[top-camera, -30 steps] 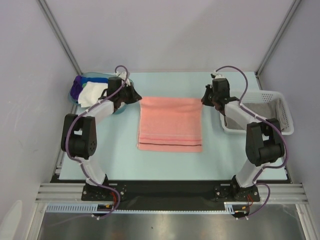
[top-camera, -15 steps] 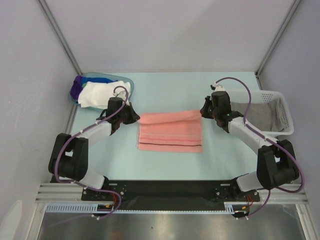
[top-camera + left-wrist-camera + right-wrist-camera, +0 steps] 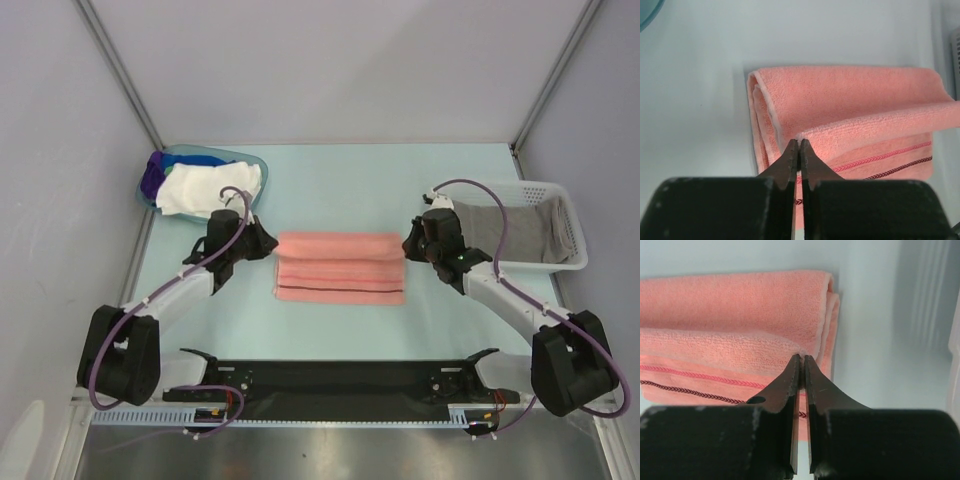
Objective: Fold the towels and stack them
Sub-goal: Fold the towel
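1. Starting at the near edge of the tabletop (image 3: 330,335): the salmon towel (image 3: 340,270) is lying in the middle. Its long axis is running left to right, and its dark-striped hem (image 3: 340,291) is facing the arm bases.
2. Moving up to the towel's left short end: the left tool (image 3: 799,144) is pinching the corner of the upper layer, jaws pressed together on the cloth. That layer is lying doubled over the one beneath.
3. At the right short end, the right tool (image 3: 802,359) is doing the mirror job, jaws clamped on the matching corner of that layer.
4. Here is what the move is hanging on: the towel is stretching between the two tools, each at its own end, neither arm nearer than the other. The striped hem is lying toward the near edge from both tools, so I'm reckoning both will need to travel that way together to keep the held edge parallel to the hem.
5. Farther back, the white mesh basket (image 3: 572,215) is sitting at the right edge with a grey towel (image 3: 510,228) inside.
6. In the far left corner, the blue tub (image 3: 200,153) is holding a white towel (image 3: 205,186) and a purple towel (image 3: 151,178).
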